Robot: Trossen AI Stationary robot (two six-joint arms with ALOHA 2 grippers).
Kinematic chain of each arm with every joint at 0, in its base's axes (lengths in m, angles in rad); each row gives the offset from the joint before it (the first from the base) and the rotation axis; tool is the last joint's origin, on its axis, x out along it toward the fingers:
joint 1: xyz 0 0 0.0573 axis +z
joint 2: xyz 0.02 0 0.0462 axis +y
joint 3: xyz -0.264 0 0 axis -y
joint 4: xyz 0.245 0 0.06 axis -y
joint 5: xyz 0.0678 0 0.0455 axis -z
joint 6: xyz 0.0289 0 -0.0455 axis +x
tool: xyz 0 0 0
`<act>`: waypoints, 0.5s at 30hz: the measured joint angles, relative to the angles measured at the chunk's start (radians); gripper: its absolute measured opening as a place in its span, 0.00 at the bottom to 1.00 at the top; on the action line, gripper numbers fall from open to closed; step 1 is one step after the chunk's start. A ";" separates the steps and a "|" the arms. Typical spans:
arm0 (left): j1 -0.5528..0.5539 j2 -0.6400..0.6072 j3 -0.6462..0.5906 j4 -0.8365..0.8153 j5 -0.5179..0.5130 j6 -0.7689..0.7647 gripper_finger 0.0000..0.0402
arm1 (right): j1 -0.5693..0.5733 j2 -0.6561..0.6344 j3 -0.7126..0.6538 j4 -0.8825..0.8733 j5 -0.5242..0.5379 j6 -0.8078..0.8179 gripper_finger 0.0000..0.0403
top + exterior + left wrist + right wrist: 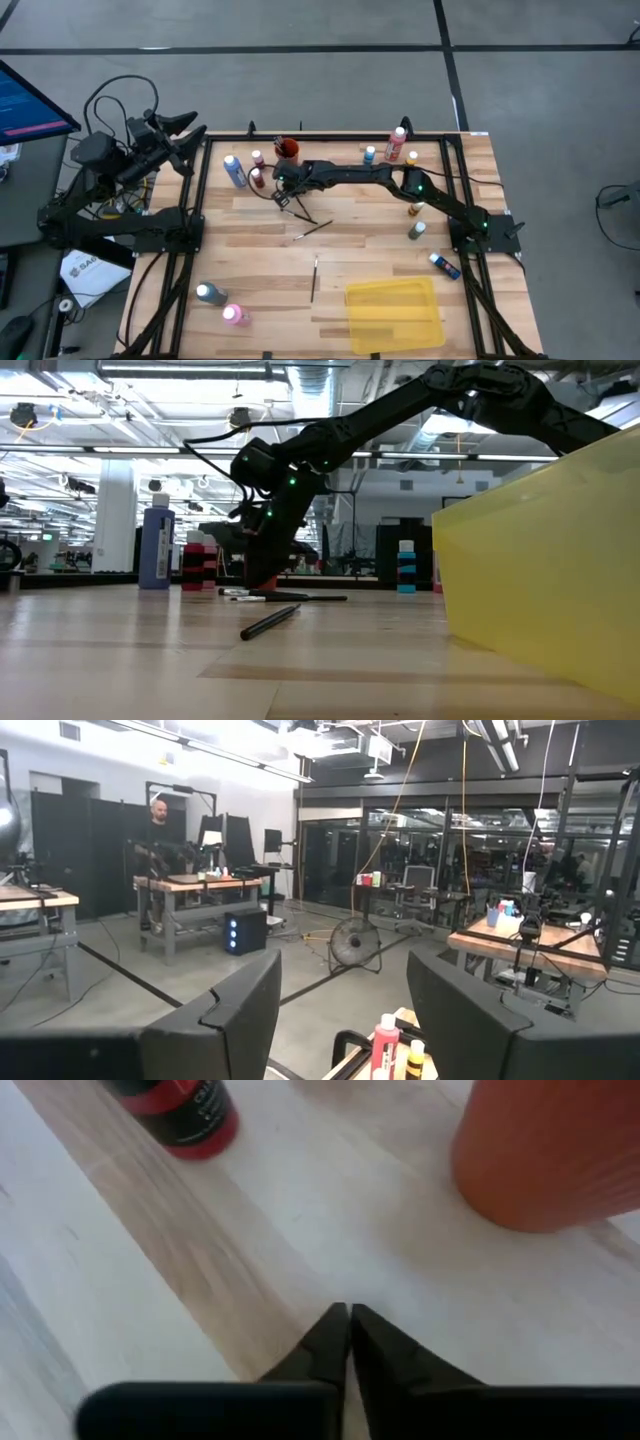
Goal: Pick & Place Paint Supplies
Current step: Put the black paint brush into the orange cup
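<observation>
Paintbrushes lie loose mid-worktop: one (313,228) just right of the right gripper (283,197), another (314,278) nearer, left of the yellow tray (395,312). Paint bottles stand scattered along the far edge and both sides. The right gripper reaches far-left beside the orange cup (550,1150) and a red bottle (180,1115); its fingers (330,1342) are pressed together, and nothing shows between them. This looks like a brush pick that may have missed. Next it should reopen and realign. The left gripper (340,1010) waits off the worktop's left, fingers apart, holding nothing.
</observation>
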 joint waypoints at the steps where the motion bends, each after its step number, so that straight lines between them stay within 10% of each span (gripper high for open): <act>1: 0.000 0.000 0.000 0.000 0.000 0.002 0.53 | 0.000 0.000 0.000 -0.001 0.000 0.000 0.02; 15: 0.000 0.000 0.000 -0.003 0.000 0.004 0.53 | -0.003 -0.019 0.154 -0.089 -0.014 -0.031 0.00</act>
